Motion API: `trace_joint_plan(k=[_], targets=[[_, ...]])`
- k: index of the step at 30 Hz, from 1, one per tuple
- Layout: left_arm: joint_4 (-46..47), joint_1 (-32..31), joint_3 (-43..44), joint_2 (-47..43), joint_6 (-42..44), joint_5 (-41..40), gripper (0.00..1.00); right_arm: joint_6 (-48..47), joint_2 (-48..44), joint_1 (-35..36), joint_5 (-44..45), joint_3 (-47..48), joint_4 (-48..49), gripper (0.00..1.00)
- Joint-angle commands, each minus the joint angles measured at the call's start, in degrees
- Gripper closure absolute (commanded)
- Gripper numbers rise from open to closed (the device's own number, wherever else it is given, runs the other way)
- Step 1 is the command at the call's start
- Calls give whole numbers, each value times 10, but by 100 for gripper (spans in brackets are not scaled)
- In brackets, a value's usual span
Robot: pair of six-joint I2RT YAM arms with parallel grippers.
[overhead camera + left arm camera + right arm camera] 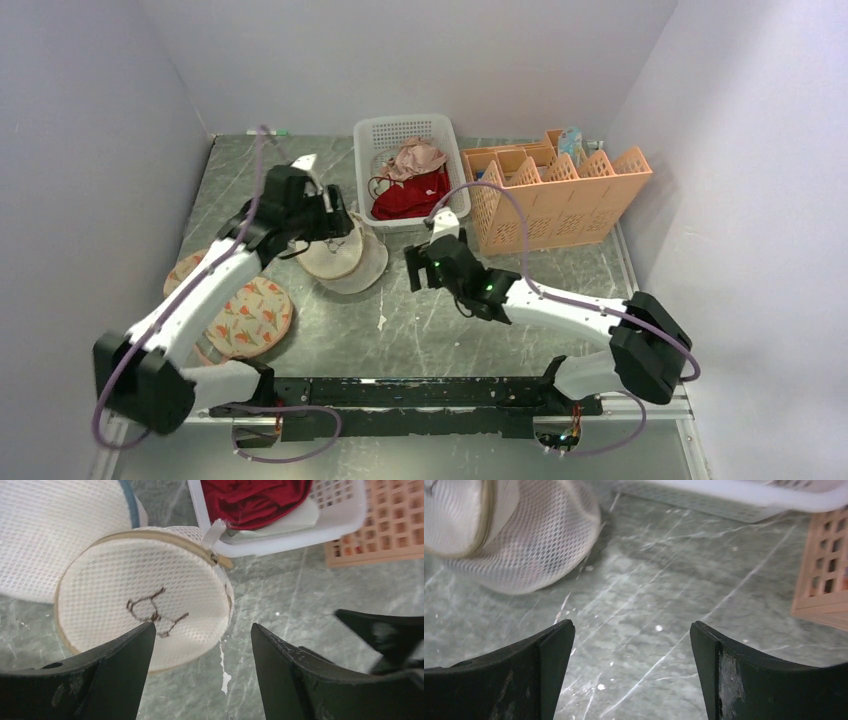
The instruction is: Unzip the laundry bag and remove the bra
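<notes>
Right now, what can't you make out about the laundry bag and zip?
Bra: unseen in every view; the mesh of the laundry bag hides its contents.
Zip: in the left wrist view, the left gripper covers the near rim, so its full run is unclear.
Bag top: in the top view, the left gripper overlaps it.
Bag in the right wrist view: blurred, cut off by the top-left edge.
</notes>
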Motion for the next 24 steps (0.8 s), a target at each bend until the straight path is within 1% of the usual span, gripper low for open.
trace_joint_plan(k=[1,3,4,6,7,10,12,15,20,24], targets=[[0,-87,99,94,19,-113,20,-28,-39,-43,-28,-6,-6,14],[-31,-166,132,128,35,-277,19,-30,-55,-52,-33,-34,26,11],[-49,-197,151,146,41,-321,18,-25,-58,-62,-42,-41,32,10],[-93,-217,188,181,38,-370,18,-9,-55,-90,-77,-32,10,11],[-114,-223,200,197,32,-377,18,-10,-55,-100,-90,-26,1,12],[-125,-241,197,220,11,-407,20,-25,-69,-107,-92,-42,10,14],[-113,-245,182,220,4,-419,21,-30,-86,-107,-83,-66,32,13],[-82,-245,171,220,19,-409,23,-15,-98,-115,-86,-83,42,11],[-90,-245,170,241,-21,-442,30,-11,-104,-120,-99,-85,42,11],[-40,-245,155,242,-31,-423,28,-16,-118,-121,-96,-81,27,11]])
